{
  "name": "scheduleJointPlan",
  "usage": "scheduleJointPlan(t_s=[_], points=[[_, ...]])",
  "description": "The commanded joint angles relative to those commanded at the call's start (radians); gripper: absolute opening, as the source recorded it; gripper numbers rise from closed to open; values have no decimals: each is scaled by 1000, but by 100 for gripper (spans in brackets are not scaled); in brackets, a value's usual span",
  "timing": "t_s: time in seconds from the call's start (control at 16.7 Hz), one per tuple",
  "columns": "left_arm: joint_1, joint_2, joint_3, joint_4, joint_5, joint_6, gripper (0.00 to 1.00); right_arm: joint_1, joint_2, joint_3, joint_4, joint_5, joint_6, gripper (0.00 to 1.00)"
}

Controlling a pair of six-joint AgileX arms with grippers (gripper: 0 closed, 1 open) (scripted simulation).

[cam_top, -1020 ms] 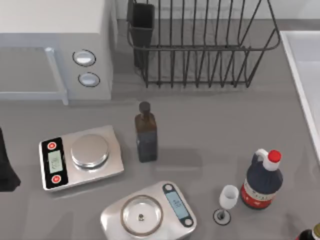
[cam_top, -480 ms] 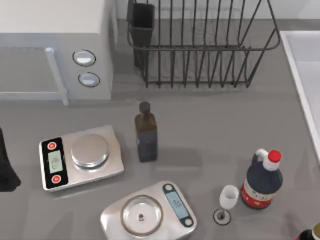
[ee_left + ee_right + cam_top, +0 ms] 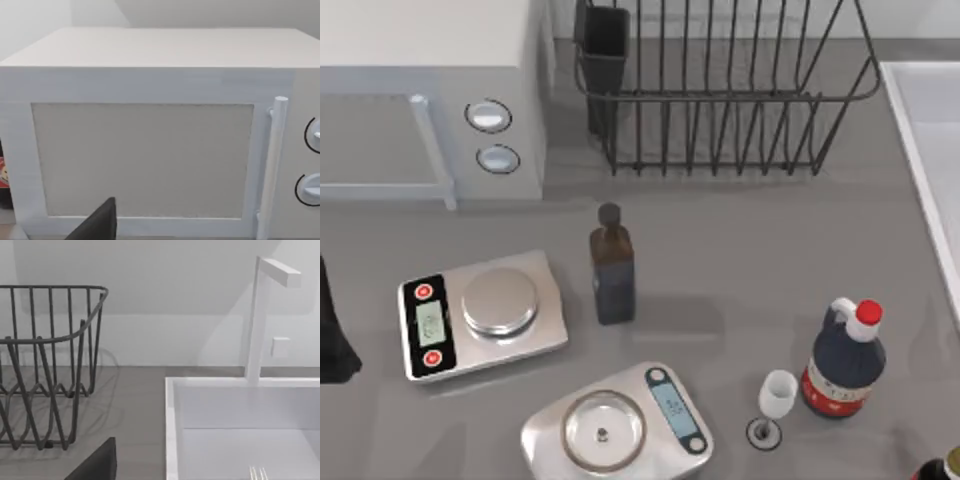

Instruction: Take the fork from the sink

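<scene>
The sink (image 3: 240,407) is a pale white basin with a raised rim and a white tap (image 3: 257,320) behind it. It runs along the table's right edge in the top view (image 3: 938,110). The silver tines of the fork (image 3: 257,473) peek up at the lower edge of the right wrist view, lying inside the basin; its handle is hidden. One dark finger (image 3: 97,464) of my right gripper shows in that view, short of the sink's rim. My left arm (image 3: 332,330) stays parked at the table's far left.
A white microwave (image 3: 430,90) stands back left and a black wire dish rack (image 3: 720,90) at the back centre, next to the sink. Two scales (image 3: 485,312) (image 3: 615,425), a brown bottle (image 3: 612,270), a dark red-capped bottle (image 3: 845,365) and a small glass (image 3: 775,400) stand in front.
</scene>
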Motion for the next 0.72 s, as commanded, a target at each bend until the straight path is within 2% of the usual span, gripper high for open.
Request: scheduleJointPlan(t_s=[0.3, 0.72], points=[[0, 0, 0, 0, 0, 0, 100, -19, 194, 167, -101, 0, -16, 100], [0, 0, 0, 0, 0, 0, 100, -72, 769, 662, -400, 0, -67, 100]])
